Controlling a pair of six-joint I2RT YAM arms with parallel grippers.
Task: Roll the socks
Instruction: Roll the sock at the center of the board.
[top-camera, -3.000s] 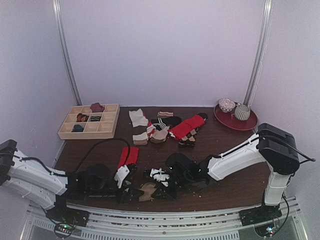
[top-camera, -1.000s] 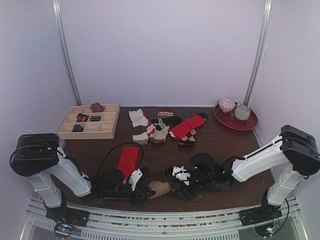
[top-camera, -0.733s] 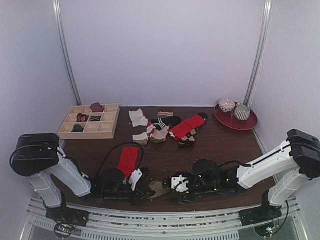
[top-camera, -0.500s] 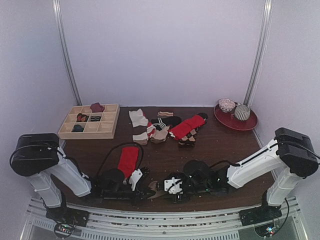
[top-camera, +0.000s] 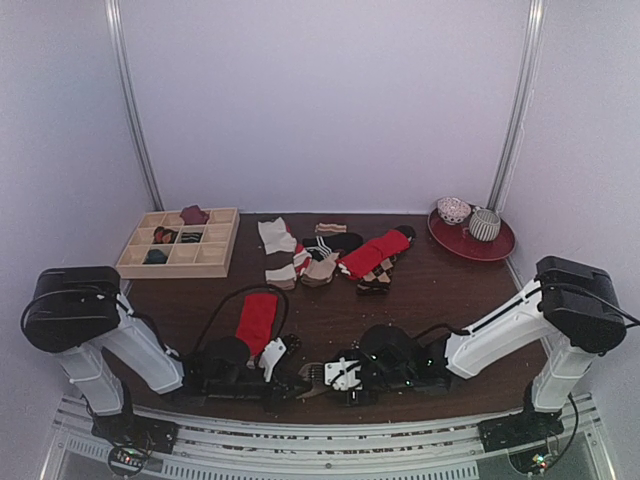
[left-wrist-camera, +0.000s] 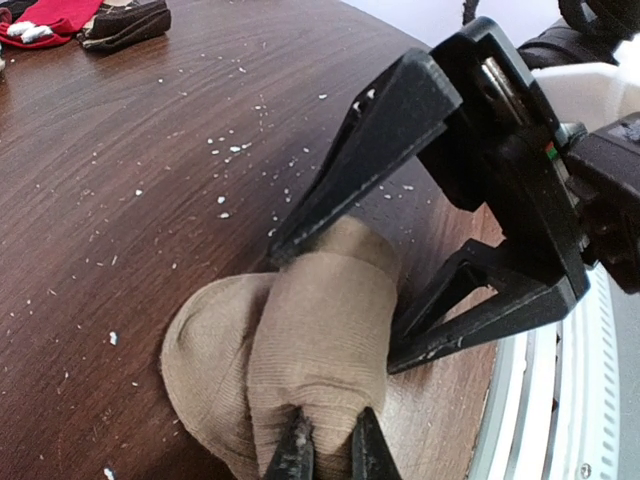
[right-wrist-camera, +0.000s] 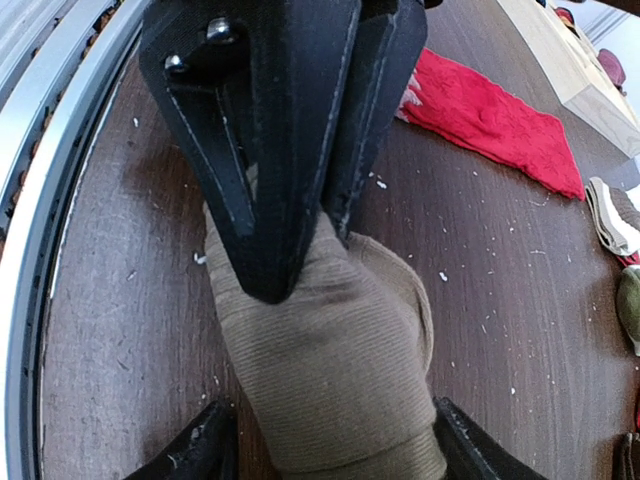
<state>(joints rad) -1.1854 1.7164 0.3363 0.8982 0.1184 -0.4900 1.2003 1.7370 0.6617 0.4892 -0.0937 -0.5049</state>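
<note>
Left jaws clamped on tan sock (left-wrist-camera: 300, 340), right jaws spread wide, straddling the same sock

The top camera looked down from high behind the arms over the whole dark brown wooden counter (top-camera: 330, 295). Both wrist cameras sat low and very close, facing each other across the light tan ribbed fabric sock (left-wrist-camera: 300, 370), which all three views shared. The right wrist view's upper right also caught the flat bright red fabric sock (right-wrist-camera: 490, 115).
</note>
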